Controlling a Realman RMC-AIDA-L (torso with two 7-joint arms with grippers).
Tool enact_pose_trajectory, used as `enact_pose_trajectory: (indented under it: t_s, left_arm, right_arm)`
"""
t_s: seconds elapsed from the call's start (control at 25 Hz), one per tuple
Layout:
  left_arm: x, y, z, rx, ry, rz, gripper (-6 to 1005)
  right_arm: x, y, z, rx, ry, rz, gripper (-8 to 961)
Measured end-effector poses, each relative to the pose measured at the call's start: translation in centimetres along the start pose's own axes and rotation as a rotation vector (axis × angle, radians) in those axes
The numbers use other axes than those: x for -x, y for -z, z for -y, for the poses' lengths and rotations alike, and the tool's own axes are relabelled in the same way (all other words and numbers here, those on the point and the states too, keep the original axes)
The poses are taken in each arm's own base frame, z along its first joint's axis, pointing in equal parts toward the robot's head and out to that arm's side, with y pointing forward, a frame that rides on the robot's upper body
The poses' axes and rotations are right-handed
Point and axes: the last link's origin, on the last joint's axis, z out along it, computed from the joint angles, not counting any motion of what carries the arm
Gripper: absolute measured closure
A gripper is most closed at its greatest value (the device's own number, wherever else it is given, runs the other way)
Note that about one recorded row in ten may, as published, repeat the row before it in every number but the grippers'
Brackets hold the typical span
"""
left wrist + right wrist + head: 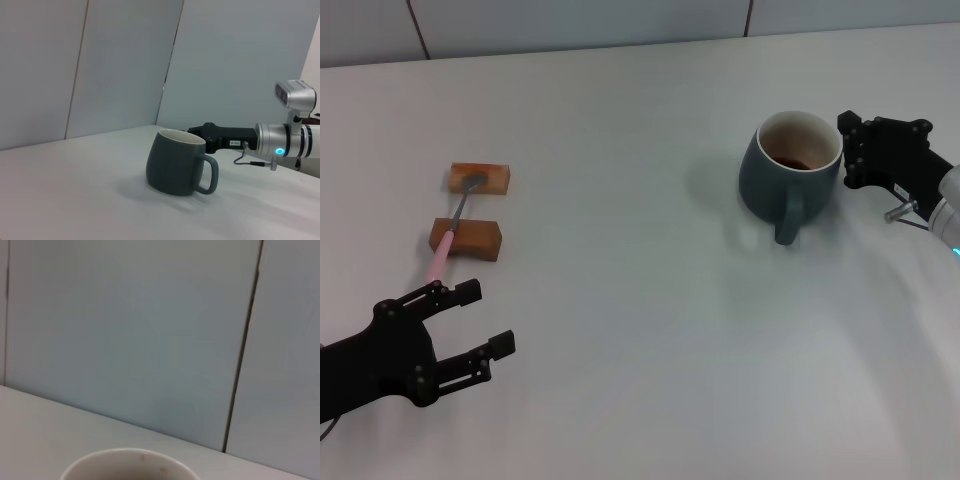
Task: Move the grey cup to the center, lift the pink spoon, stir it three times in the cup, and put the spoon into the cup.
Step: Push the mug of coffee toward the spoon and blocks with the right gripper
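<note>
The grey cup (798, 172) stands upright on the right half of the white table, its handle toward me; it also shows as the cup (175, 162) and as a cream rim (127, 462). My right gripper (848, 152) is shut right beside the cup's right wall, its fingers along that side; from the left wrist view the right gripper (199, 134) is just behind the cup. The pink spoon (448, 238) lies at the left across two brown blocks, bowl on the far one. My left gripper (486, 318) hangs open near the front left, just short of the spoon's handle end.
Two brown blocks (480, 178) (467, 240) carry the spoon at the left. The white table (640, 300) spreads between spoon and cup. A tiled wall (620, 20) runs along the table's far edge.
</note>
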Motion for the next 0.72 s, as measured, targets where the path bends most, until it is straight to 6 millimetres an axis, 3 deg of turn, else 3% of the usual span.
enact_pose_trajectory:
  t_s: [0.6,0.72]
  left_arm:
    - [0.0,0.0,0.1,-0.001,-0.001,0.001,233]
    - [0.0,0.0,0.1,-0.002,-0.001,0.002,234]
  right_arm:
    - [0.6,-1.4,-2.5,0.115,0.028,-0.011,953]
    - [1.1,-2.4,-3.8,0.166,0.036,-0.012,953]
